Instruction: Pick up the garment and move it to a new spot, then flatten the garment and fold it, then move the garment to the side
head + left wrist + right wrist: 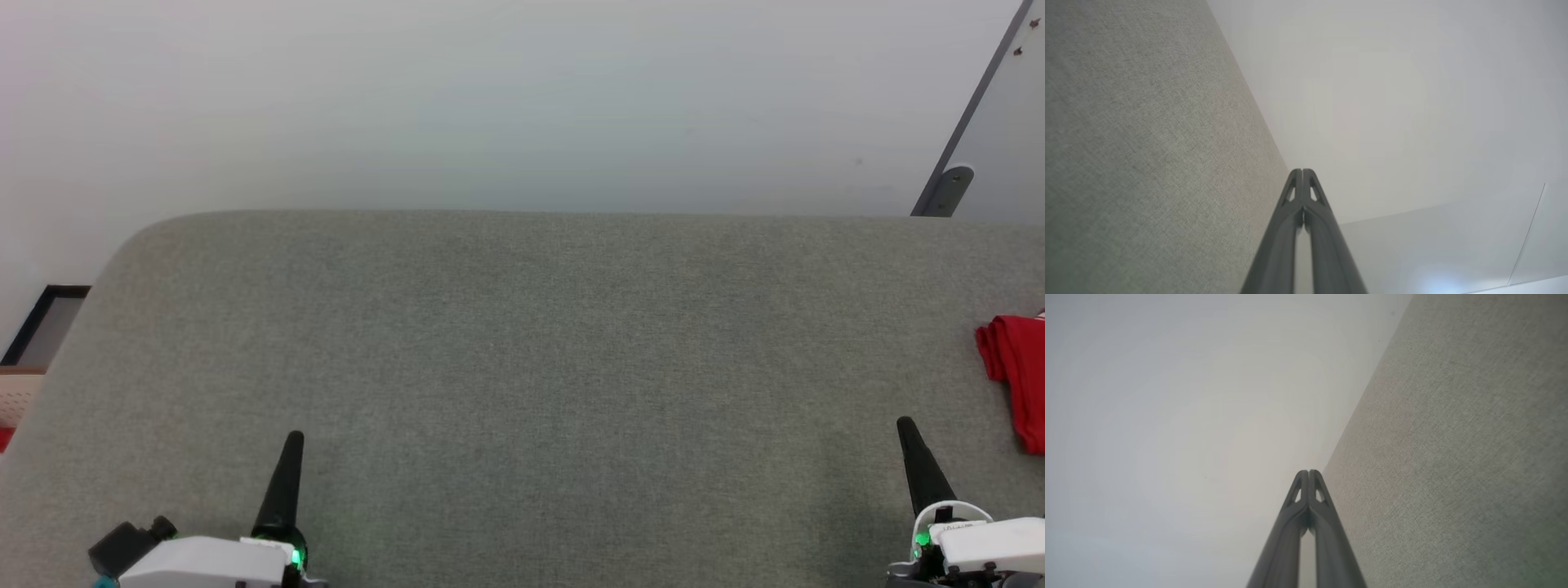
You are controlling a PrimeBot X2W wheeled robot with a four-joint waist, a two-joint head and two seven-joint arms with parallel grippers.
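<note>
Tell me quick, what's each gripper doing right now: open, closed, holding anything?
Left gripper: closed, holding nothing.
Right gripper: closed, holding nothing; the red garment lies apart from it, to its right.

Red garment (1017, 371) on grey surface (522, 367)

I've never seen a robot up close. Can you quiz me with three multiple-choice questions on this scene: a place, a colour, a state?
1. Where on the grey surface does the garment lie?
A. centre
B. far left corner
C. right edge

2. The garment's colour?
A. red
B. blue
C. green

3. How are the left fingers and right fingers?
A. spread wide
B. closed, empty
C. clamped on cloth

Answers: 1 C, it lies at the head view's right edge; 2 A, plainly red; 3 B, both wrist views show tips touching, nothing between.
</note>
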